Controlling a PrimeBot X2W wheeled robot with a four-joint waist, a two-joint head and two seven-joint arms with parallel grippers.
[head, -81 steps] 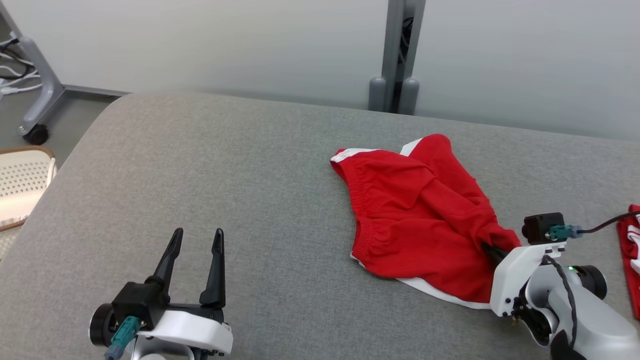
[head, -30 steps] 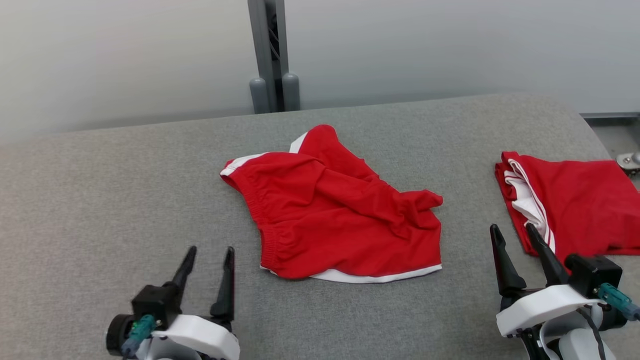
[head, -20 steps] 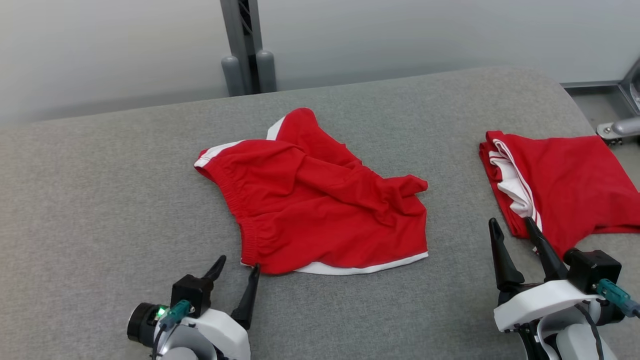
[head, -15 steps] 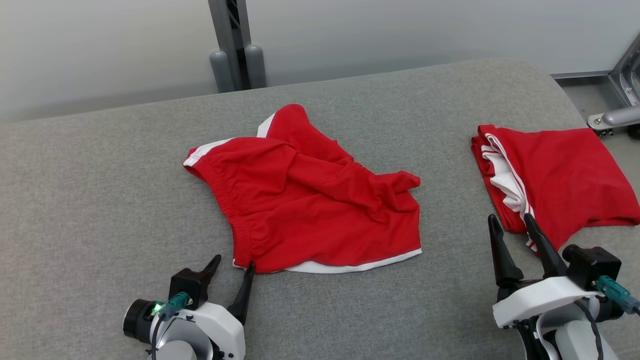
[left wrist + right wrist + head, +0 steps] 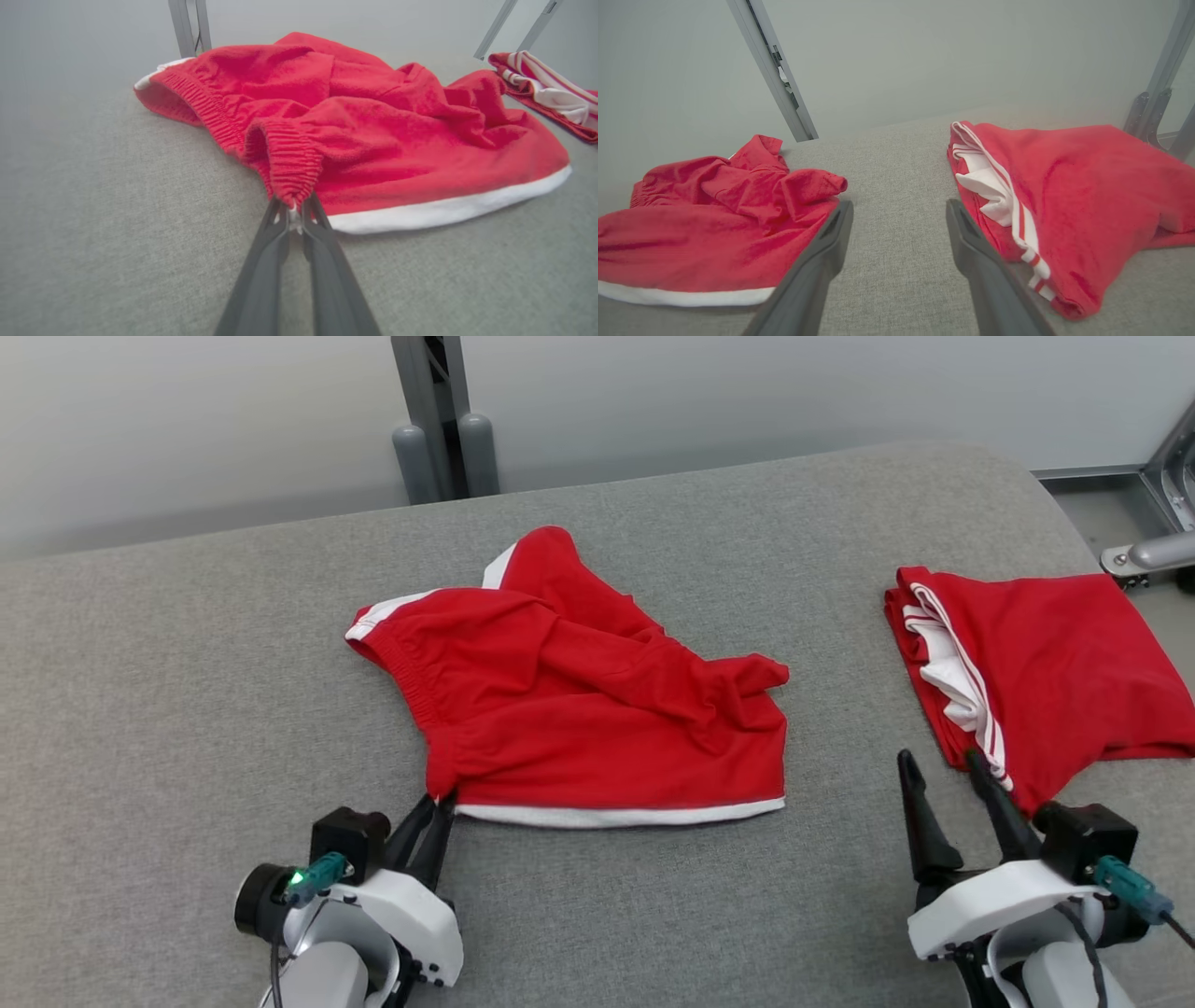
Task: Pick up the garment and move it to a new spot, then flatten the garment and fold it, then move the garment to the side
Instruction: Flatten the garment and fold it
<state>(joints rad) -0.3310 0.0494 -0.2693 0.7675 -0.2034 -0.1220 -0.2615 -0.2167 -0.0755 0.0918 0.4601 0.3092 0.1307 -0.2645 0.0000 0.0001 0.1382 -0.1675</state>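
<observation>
Red garment (image 5: 597, 719), waistband edge pinched by left hand (image 5: 441, 800), on broad grey table (image 5: 187, 691).
</observation>
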